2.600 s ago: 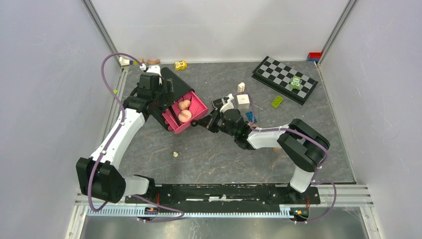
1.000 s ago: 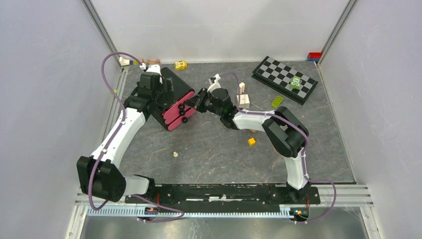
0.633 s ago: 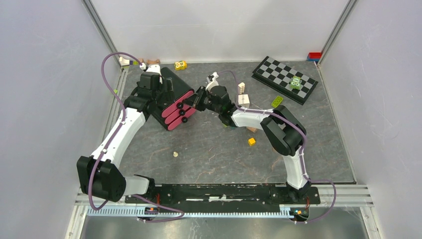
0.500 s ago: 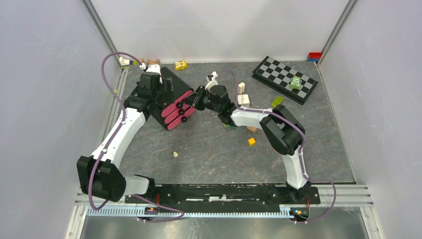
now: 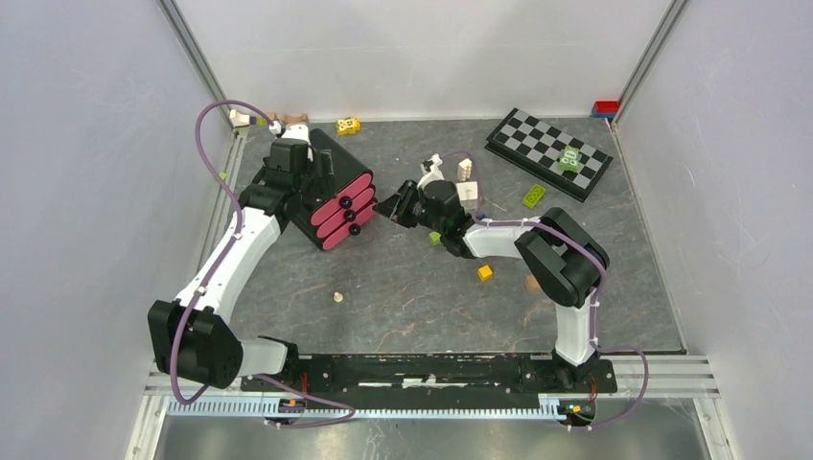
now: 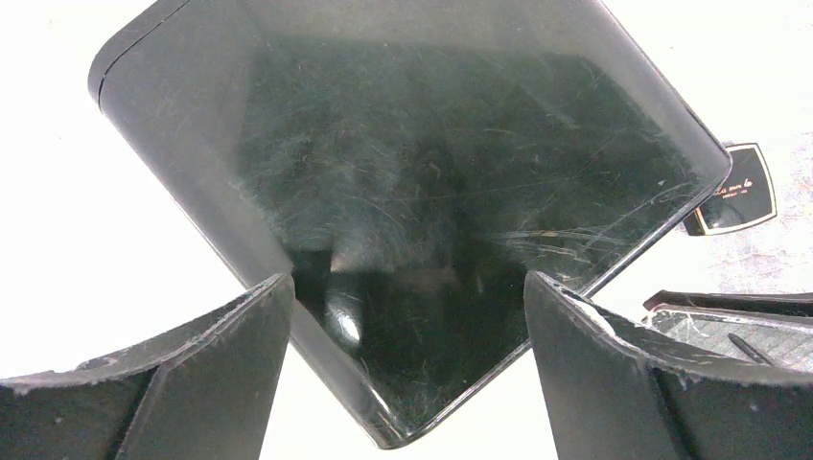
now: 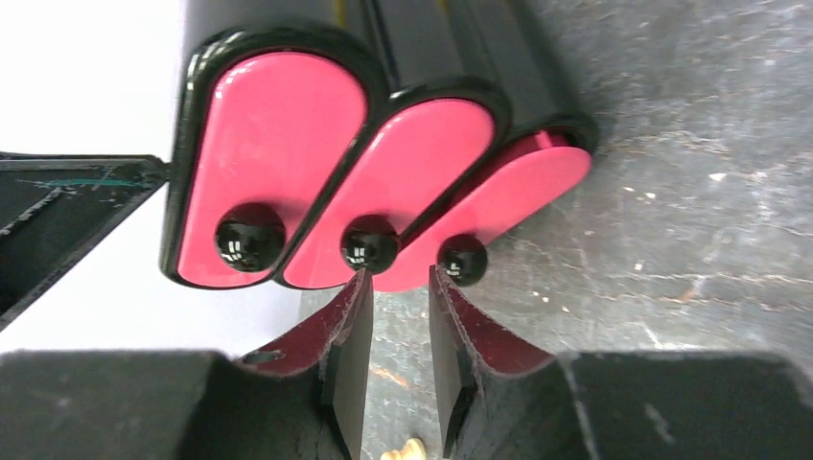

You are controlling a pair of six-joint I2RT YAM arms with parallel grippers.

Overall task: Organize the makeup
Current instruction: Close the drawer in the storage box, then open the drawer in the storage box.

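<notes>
A black organizer box [image 5: 331,163] with three pink drawers [image 5: 341,211], each with a black knob, stands tilted at the back left. The top two drawers [image 7: 383,182] are pushed in and the bottom one is slightly open; any makeup inside is hidden. My left gripper [image 5: 309,171] is open, its jaws wide on either side of the box's glossy black corner [image 6: 412,240] without touching it. A black square compact [image 6: 733,189] lies on the floor beyond the box. My right gripper [image 5: 391,208] hangs just in front of the knobs, its jaws [image 7: 398,283] a narrow gap apart and empty.
A chessboard [image 5: 548,151] lies at the back right with a green toy on it. A white cube [image 5: 469,192], a green block [image 5: 533,195], a yellow block [image 5: 485,273] and a small cream scrap [image 5: 338,297] lie on the grey floor. A yellow toy [image 5: 348,125] sits by the back wall.
The top pink drawer stood open with peach puffs inside. My right gripper pushed it shut and has now drawn back to the right, off the knobs. The left arm has not moved.
</notes>
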